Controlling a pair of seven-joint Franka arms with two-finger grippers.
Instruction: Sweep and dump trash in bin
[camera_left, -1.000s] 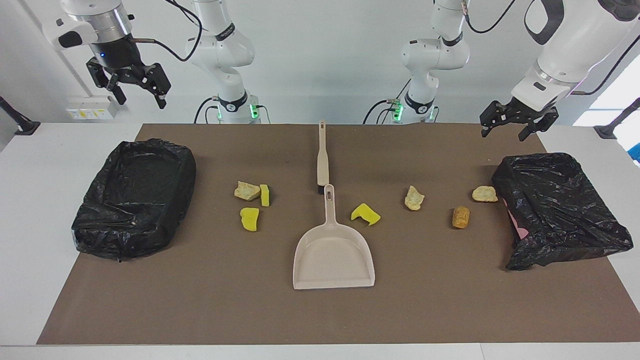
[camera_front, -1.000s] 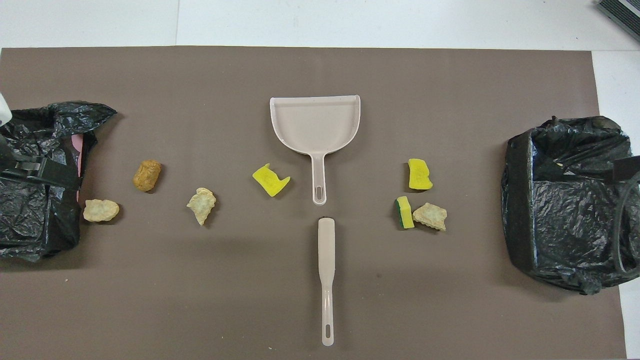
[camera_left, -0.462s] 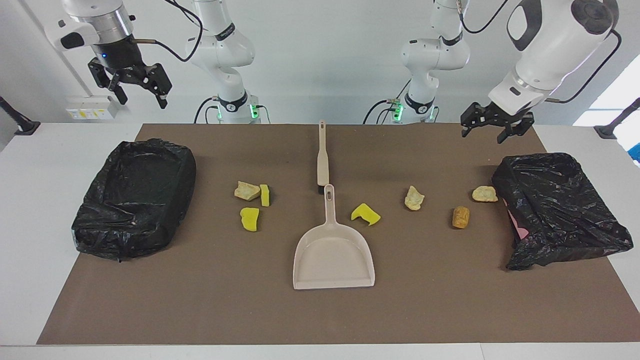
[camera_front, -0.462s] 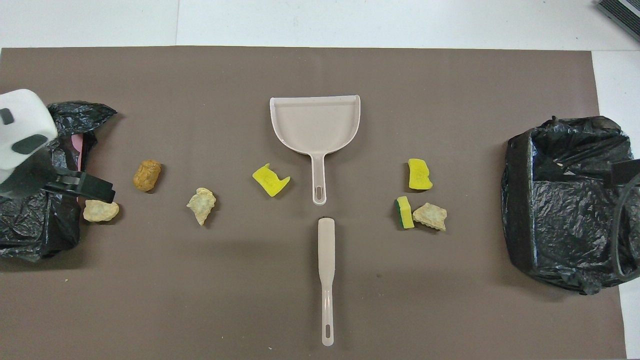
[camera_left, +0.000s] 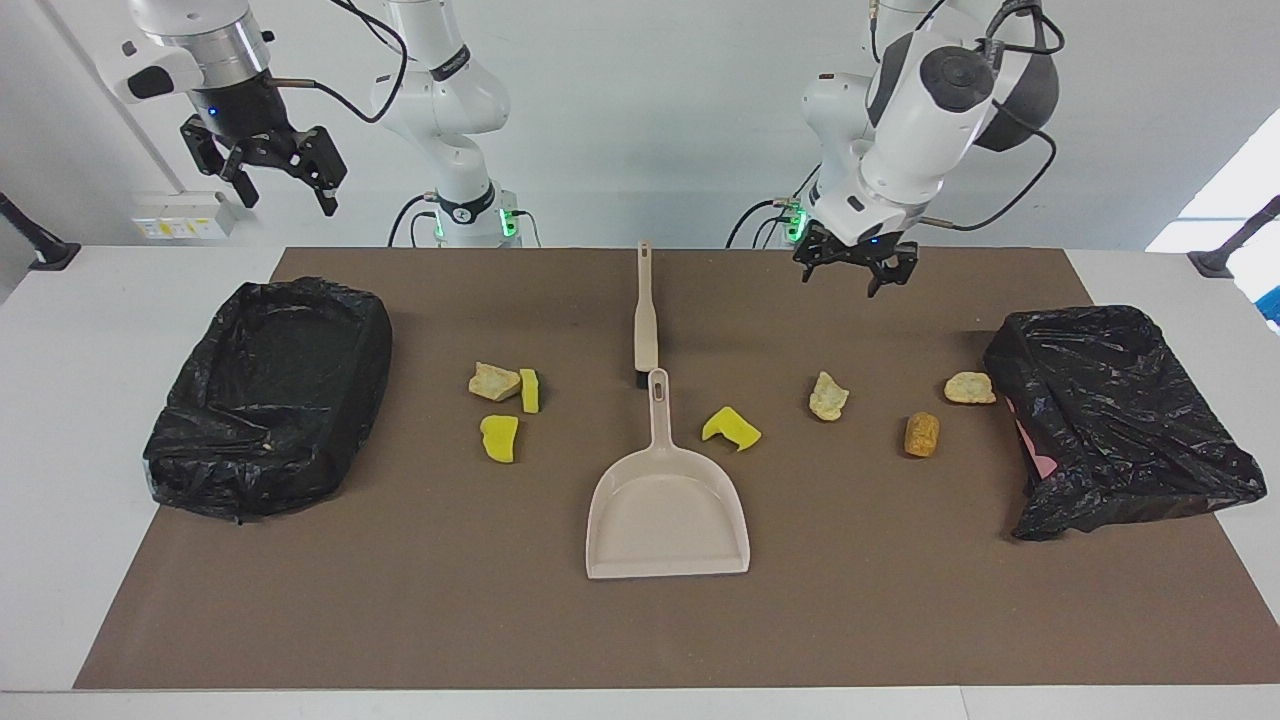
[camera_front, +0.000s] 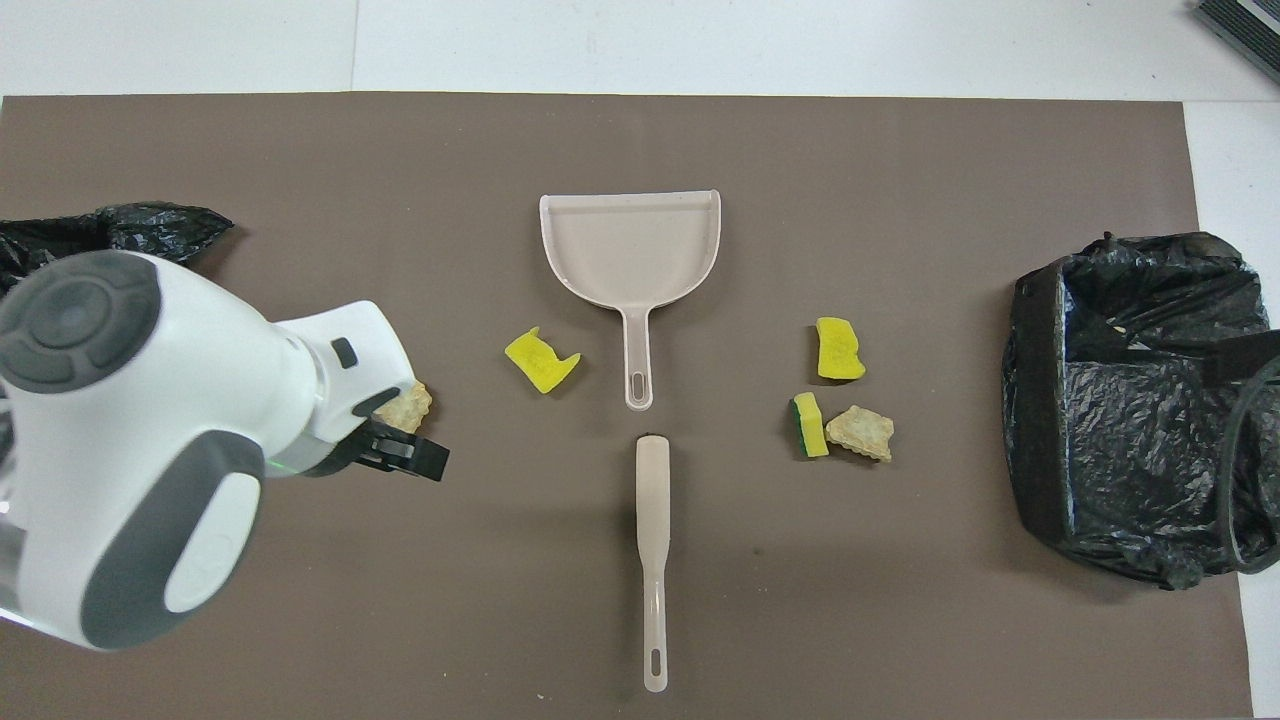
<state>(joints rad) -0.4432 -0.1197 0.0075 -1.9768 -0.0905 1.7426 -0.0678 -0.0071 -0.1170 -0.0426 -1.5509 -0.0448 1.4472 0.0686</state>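
Trash (camera_left: 731, 428): spongy yellow chunks, crumbly beige lumps and a stubby brown cylinder (camera_left: 921, 435), scattered at three and nine o'clock of the smooth dustpan (camera_left: 667, 515). Left gripper (camera_left: 853, 272), fingers apart, hangs over the mat (camera_left: 900, 620); right gripper (camera_left: 268, 176), also apart, waits raised.

the left arm (camera_front: 150, 440) hangs over the mat (camera_front: 900, 620), its tool (camera_front: 405, 458) possibly over a beige lump (camera_front: 408, 405).

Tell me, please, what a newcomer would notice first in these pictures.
Probably the pale dustpan at the middle of the brown mat, with its brush lying nearer to the robots. Yellow and beige scraps lie on both sides of it. A black-lined bin sits at the right arm's end, another at the left arm's end.
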